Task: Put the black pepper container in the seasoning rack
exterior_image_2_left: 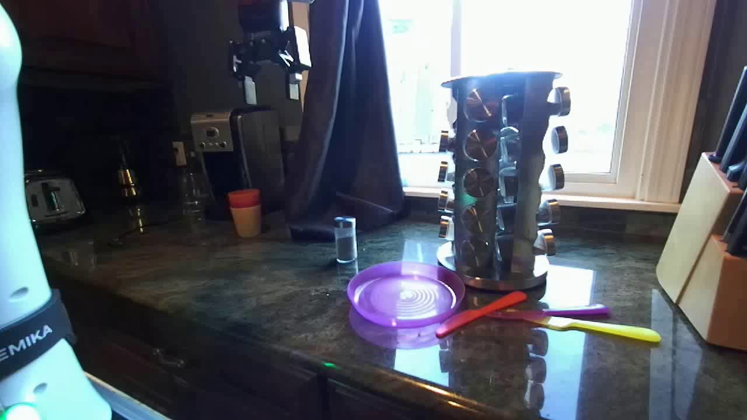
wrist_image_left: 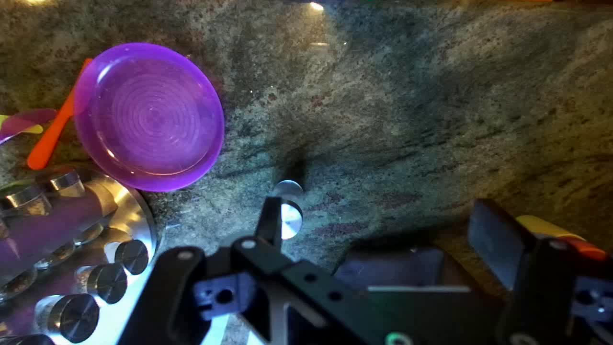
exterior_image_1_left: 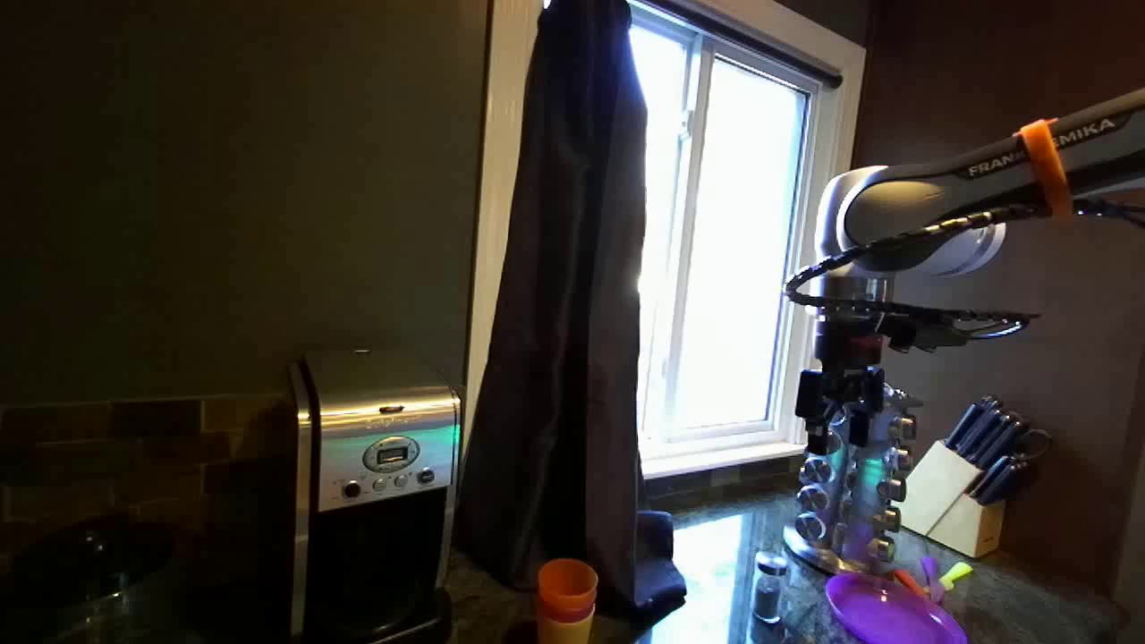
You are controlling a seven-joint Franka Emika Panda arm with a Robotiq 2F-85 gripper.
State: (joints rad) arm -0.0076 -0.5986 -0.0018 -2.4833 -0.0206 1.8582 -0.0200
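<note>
Held the fingers (exterior_image_2_left: 250, 91) of the gripper (exterior_image_2_left: 272, 93) spread wide apart, high above the dark countertop (exterior_image_2_left: 233, 280). Saw the black pepper container (exterior_image_2_left: 345, 247) standing upright on that countertop — near the purple plate (exterior_image_2_left: 373, 303) but apart from it, and outside the tiered seasoning rack (exterior_image_2_left: 531, 169). Noticed a red utensil (exterior_image_2_left: 481, 315) just by the plate — and, beside the rack, a pale knife block (exterior_image_1_left: 948, 505).

Pepper container (wrist_image_left: 291, 220) partly behind hand (wrist_image_left: 380, 230), seasoning rack (wrist_image_left: 52, 234) cropped, wrist view

Pepper cont. (exterior_image_1_left: 767, 597) upright btwn cups (exterior_image_1_left: 567, 597) & purple plate (exterior_image_1_left: 890, 613), tool (exterior_image_1_left: 838, 438) in front of spice rack (exterior_image_1_left: 854, 505) in ext. view.
</note>
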